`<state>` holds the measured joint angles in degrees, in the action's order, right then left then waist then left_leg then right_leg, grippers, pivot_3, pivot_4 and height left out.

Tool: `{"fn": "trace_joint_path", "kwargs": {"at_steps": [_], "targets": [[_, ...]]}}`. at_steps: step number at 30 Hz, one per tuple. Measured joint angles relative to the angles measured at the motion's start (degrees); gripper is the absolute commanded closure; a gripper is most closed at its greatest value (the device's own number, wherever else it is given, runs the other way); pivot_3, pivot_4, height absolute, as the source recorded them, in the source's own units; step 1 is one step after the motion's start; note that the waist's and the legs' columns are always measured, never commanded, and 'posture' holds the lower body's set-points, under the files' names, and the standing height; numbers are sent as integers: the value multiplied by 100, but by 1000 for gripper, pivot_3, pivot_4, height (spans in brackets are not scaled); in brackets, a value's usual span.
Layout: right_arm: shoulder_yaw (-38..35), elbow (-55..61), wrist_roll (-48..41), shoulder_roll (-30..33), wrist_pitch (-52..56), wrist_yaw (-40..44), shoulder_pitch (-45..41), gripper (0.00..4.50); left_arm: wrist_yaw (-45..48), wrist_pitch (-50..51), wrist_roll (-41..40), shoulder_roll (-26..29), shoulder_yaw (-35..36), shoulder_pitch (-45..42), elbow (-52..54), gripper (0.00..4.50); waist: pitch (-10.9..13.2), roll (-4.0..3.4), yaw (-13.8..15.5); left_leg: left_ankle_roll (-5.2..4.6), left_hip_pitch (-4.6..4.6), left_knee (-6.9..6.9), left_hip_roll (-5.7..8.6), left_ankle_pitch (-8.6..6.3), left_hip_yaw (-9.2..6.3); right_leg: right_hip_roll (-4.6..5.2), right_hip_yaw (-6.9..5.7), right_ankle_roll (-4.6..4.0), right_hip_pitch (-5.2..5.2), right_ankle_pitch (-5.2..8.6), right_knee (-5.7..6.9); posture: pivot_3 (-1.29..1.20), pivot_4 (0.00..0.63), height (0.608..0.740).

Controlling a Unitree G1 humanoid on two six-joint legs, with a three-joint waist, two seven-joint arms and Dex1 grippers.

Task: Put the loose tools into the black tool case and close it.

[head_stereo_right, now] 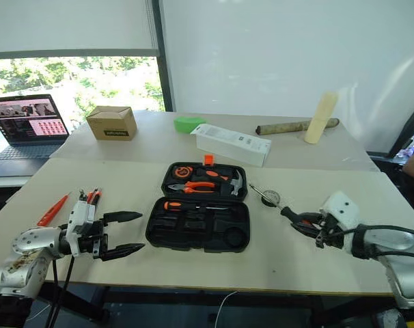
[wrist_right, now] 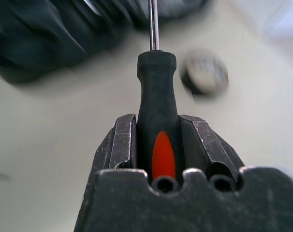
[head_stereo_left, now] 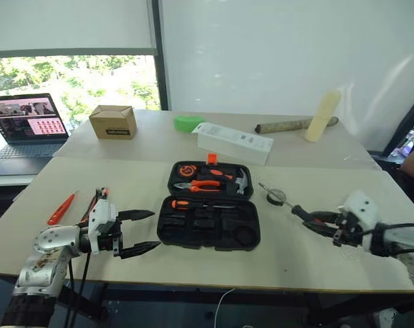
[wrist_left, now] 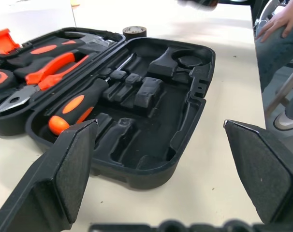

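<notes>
Pale beige tabletop (head_stereo_left: 296,253) by a window (head_stereo_left: 77,85) & white wall. Black moulded-plastic tool case (head_stereo_left: 208,213) lies open mid-tabletop. Right gripper (wrist_right: 156,133) clenched on an orange-black-handled screwdriver (wrist_right: 156,111) – left gripper (head_stereo_left: 142,232) spread wide, nothing in it. Slim orange tester pen (head_stereo_left: 61,208) at left edge.

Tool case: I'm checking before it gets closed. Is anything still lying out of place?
Yes. The black tool case is open, while a tester pen lies loose on the table, the tape roll sits outside, and the right gripper holds a screwdriver.

White wall (head_stereo_left: 275,55), bright window (head_stereo_left: 70,85) with leafy view, two beige tables (head_stereo_left: 91,198) pushed together
</notes>
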<state>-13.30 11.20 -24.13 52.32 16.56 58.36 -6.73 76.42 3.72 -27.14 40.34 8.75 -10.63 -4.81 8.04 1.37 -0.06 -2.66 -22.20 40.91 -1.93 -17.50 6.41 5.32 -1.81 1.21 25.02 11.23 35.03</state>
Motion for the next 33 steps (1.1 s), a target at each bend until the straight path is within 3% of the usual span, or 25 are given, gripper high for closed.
{"fn": "trace_joint_path", "kwargs": {"at_steps": [5, 8, 14, 31, 33], "targets": [[1658, 265, 464, -334, 735, 41, -2058, 3515, -113, 10, -23, -27, 51, 32, 97, 0, 5, 5, -129, 7, 21, -2, -7, 14, 6, -6, 8, -27, 2, -17, 12, 0, 150, 740], [2604, -261, 969, -864, 1227, 2, -2981, 3515, -146, 17, -24, -30, 93, 112, 110, 0, 6, 5, -83, 16, 13, -3, -9, 23, 7, -8, 3, -40, 14, -20, 25, 0, 150, 740], [3962, -1524, 1944, -1510, 1380, 159, -3983, 3515, -227, 26, -28, -28, 151, 282, 210, 0, 7, 2, 3, 53, -25, -2, -2, 46, 6, -1, -25, -37, 28, -19, 17, 0, 150, 740], [4390, -2649, 3041, -1805, 263, 791, -4451, 3515, -454, 35, -133, 60, 209, 593, 434, 0, 7, 1, -50, 53, -28, -7, -3, 41, 0, 0, -47, -29, 22, -15, 8, 0, 150, 740], [4372, -2649, 3067, -1827, 310, 804, -4450, 2507, -477, 32, -133, 72, 243, 593, 433, 0, 7, 1, -51, 53, -28, -7, -3, 41, 0, 0, -47, -29, 22, -15, 9, 0, 150, 740]]}}
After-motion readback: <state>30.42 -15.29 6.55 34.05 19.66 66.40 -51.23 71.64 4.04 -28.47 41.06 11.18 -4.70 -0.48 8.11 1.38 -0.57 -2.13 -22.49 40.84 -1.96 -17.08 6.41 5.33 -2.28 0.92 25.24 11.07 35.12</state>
